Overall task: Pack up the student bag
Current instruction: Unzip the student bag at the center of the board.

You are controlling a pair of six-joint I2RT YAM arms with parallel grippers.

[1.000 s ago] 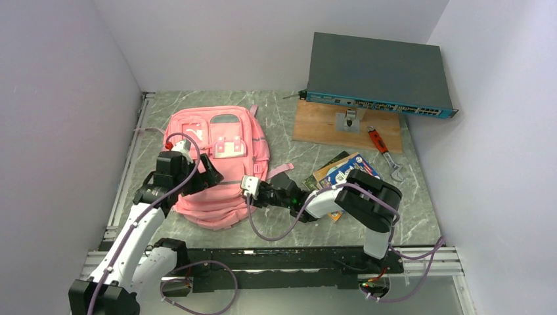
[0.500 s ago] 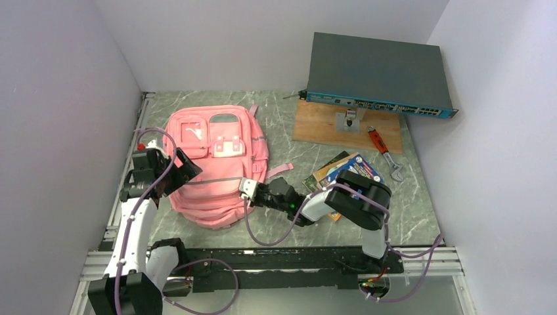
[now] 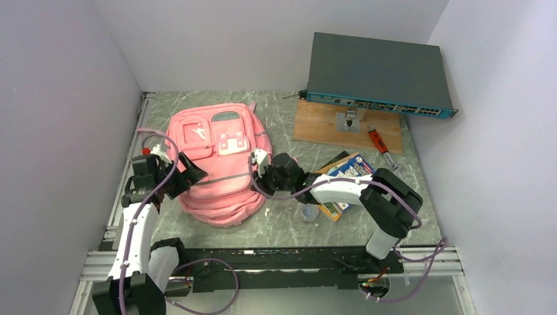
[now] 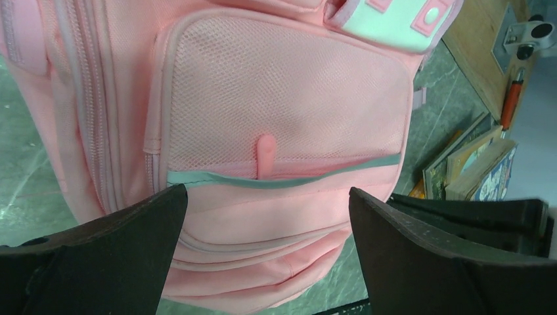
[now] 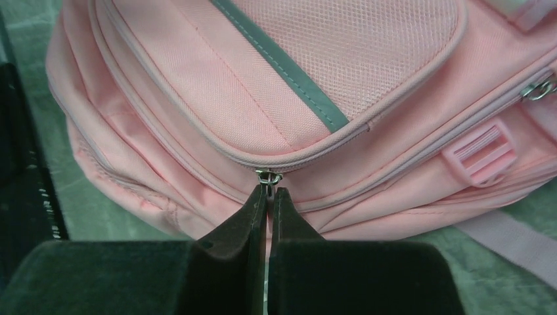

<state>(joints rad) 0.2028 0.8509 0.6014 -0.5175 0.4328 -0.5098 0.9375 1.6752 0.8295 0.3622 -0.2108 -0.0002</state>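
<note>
Since a second ago my right gripper [image 5: 268,191] has closed its jaws on the zipper pull [image 5: 268,176] at the side of the student bag [image 5: 341,79]. My left gripper [image 4: 266,194] has drawn back, jaws wide apart above the bag's mesh pocket [image 4: 282,98]. Packing has barely begun: the bag lies zipped on the counter [image 3: 289,223], with the books [image 3: 345,172] waiting beside it.

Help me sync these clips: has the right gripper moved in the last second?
Yes. In the top view the right gripper has shifted only slightly, now shut on the zipper pull of the student bag.
</note>
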